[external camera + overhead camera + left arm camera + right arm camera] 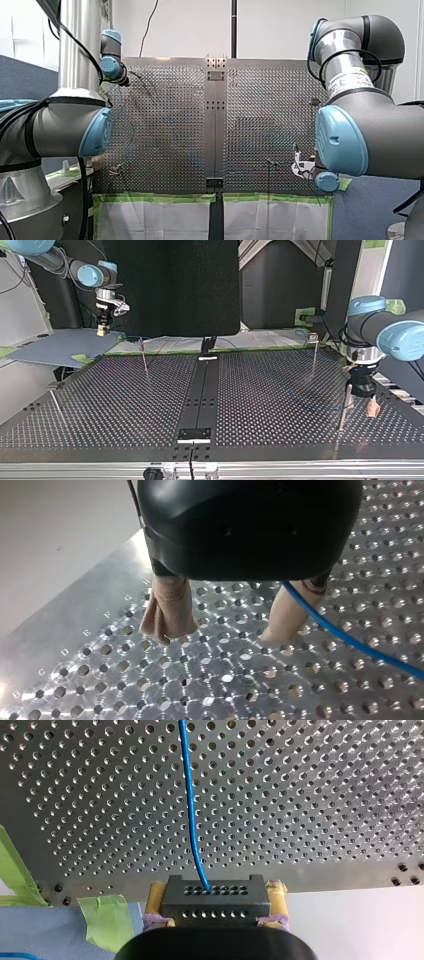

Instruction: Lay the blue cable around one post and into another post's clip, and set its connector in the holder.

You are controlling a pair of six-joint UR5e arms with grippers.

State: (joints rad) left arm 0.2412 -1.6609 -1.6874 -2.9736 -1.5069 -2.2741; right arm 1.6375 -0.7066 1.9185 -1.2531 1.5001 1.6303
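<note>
– Black claw housing [250, 525] crowds the left wrist view. What are the fingers doing?
– My left claw [222, 636] is released. Its two beige-padded fingers [167, 612] stand well apart, close above the holed table [100, 645]. The blue cable [350, 640] comes out from under the housing, crosses one finger and runs off to the side of the claw.
– And the right wrist view?
– My right claw [216, 892] is clenched on the plug [212, 902], a black block with rows of small holes. One yellow pad [156, 900] presses against each side. The cable leaves one of the holes and runs straight ahead of the claw over the table. Green tape [107, 920] sits beside the claw at the table's edge.
– Top view?
– My right claw hangs just past the table's far edge, over a blue-grey sheet [65, 347]. My left claw is low over the table, with a thin post [344, 407] just beside it. Another post [144, 356] stands nearer my right claw. The cable is too thin to trace.
– Front view?
– My left arm [55, 130] and my right arm [365, 135] loom large on either side of the table. I cannot tell either claw's fingers, the cable or the plug from here.
</note>
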